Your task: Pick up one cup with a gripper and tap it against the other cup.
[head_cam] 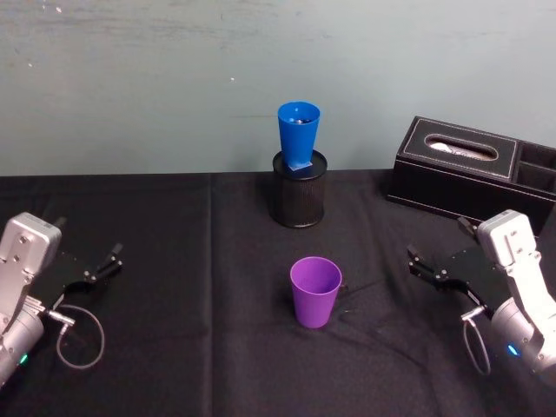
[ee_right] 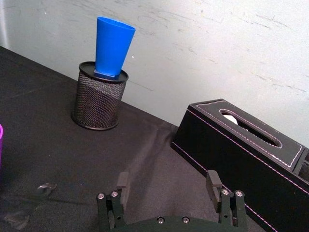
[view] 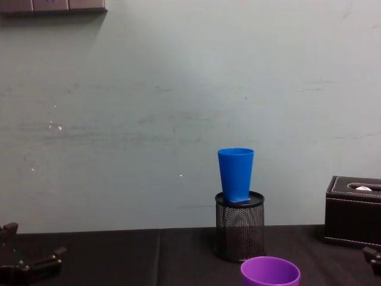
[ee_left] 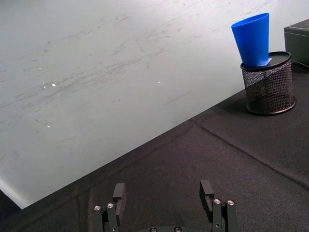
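Purple cup [head_cam: 314,291]: seen standing upright, mouth up, on the black-clothed worktop [head_cam: 174,226], front and centre between the two arms; it is touched by nothing.
Blue cup [head_cam: 298,135]: seen seated base-down on top of the black mesh pen holder [head_cam: 300,198], mouth up, with all of its body raised above the holder.
Pen holder's place: set behind the purple cup, well apart from it, close to the pale wall [head_cam: 130,87].
Left end effector [ee_left: 162,188]: found low on the left side, well apart from both cups; its fingers are spread wide and nothing is gripped.
Right end effector [ee_right: 167,176]: found low on the right side, pointed in toward the middle, nearer the purple cup but apart from it; its fingers are spread wide as well, and nothing is held between them.
Tissue box [head_cam: 460,169]: a black box with pale stitching is placed at the right rear, beyond the right end effector and off to the side of the pen holder.
Cup against cup: the two are kept apart, with a stretch of bare cloth seen between them.
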### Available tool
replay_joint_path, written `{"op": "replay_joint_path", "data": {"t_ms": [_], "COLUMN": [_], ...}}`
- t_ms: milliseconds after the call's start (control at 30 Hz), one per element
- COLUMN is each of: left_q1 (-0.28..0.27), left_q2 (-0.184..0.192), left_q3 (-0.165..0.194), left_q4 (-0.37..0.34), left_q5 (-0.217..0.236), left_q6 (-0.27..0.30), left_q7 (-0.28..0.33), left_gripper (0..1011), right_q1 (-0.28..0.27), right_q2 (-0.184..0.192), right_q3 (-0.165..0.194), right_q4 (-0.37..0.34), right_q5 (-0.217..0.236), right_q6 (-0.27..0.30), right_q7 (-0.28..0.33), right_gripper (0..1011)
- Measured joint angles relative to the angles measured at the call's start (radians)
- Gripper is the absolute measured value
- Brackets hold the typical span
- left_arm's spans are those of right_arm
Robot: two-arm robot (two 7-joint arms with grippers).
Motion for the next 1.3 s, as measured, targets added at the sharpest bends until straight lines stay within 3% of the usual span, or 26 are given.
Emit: {"op": "replay_joint_path", "data": {"t_ms": [1233,1300], "left_q1": [0.0,0.0], "left_q2": [0.0,0.0], "left_q3": [0.0,0.0], "left_q4": [0.0,0.0], "left_q5": [0.0,0.0], "left_q6": [0.0,0.0], "left_q7": [0.0,0.0], "left_gripper": [1000,1000], "right_q1": [0.0,-0.002], "right_q2": [0.0,0.003], "right_q3": [0.0,0.012], "right_q4": [0.0,-0.005], "right_q5": [0.0,0.004], "right_q6": [0.0,-0.015], "right_q7": [0.0,0.011], "right_gripper": [1003,1003]}}
